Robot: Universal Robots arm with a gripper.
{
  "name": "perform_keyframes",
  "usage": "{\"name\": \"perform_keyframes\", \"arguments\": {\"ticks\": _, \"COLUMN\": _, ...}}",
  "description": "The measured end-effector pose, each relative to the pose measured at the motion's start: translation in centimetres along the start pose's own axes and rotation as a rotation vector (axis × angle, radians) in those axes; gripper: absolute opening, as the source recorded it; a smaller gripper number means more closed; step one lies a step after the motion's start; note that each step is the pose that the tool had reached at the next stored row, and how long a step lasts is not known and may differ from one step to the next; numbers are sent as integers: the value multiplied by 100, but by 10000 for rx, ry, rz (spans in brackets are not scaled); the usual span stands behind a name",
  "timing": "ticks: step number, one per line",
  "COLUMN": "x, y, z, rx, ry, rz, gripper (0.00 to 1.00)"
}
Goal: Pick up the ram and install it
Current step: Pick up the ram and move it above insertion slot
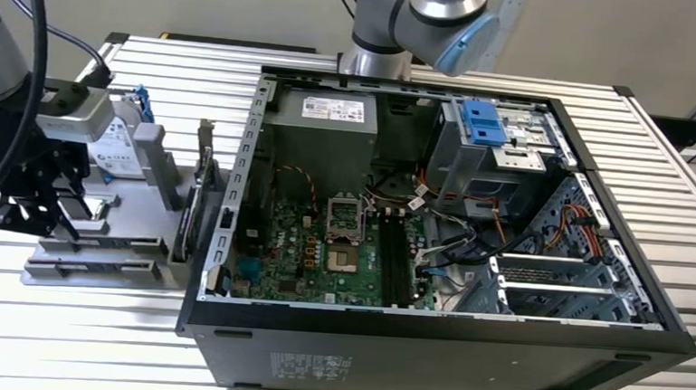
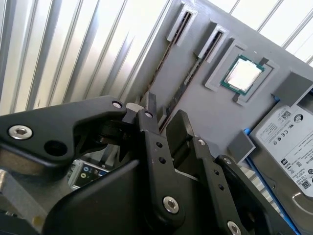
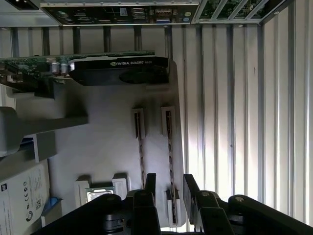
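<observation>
I have the gripper (image 3: pixel 169 177) hanging over the grey holder (image 3: pixel 107 142) that sits on the table (image 1: pixel 97 343), at the exterior view's left of the open computer case (image 1: pixel 436 345). Its fingers (image 3: pixel 150 180) are spread, one on each side of the ram (image 3: pixel 169 156) and, as far as I can see, not pressing it. The ram stands on edge in its groove in the holder, with a second groove just beside it. In the second wrist view the ram (image 2: pixel 188 83) runs up from between the fingers (image 2: pixel 179 120) toward the processor chip (image 2: pixel 243 73).

By my reading the task is barely begun. The ram is not gripped or lifted, and the long black slots (image 1: pixel 393 261) on the motherboard look bare, so both the pick-up and the install remain undone.
</observation>
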State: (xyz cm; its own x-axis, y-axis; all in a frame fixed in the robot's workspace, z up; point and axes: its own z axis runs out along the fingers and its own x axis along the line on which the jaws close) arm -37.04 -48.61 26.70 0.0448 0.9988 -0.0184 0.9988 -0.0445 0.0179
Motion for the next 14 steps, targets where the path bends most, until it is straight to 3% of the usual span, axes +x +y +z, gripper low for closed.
{"name": "perform_keyframes", "arguments": {"ticks": 14, "x": 1, "y": -3, "z": 87, "rx": 1, "ry": 0, "rz": 0, "gripper": 100}}
